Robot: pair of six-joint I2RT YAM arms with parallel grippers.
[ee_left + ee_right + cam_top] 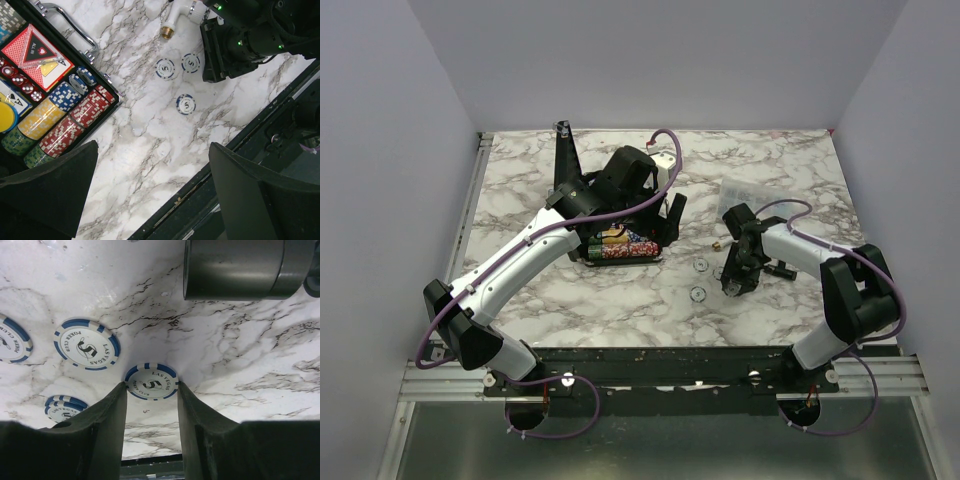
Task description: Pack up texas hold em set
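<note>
The black case (582,248) lies open in the middle of the table, with rows of coloured poker chips (65,117), red cards (34,50), a red triangle, dice and a yellow disc (5,116) inside; its metal handle (75,25) faces the loose chips. My left gripper (152,200) is open and empty above the marble just right of the case. My right gripper (151,390) is shut on a blue-and-white chip (151,381), its fingertips on both edges. Four more blue-and-white chips (86,344) lie flat to its left, two of them stacked, also seen in the left wrist view (185,104).
A clear plastic box (755,188) sits behind the right arm. A small white fitting with a brass tip (169,27) lies by the loose chips. The case lid (563,160) stands up at the left side of the case. The table's black front rail (220,190) is close below.
</note>
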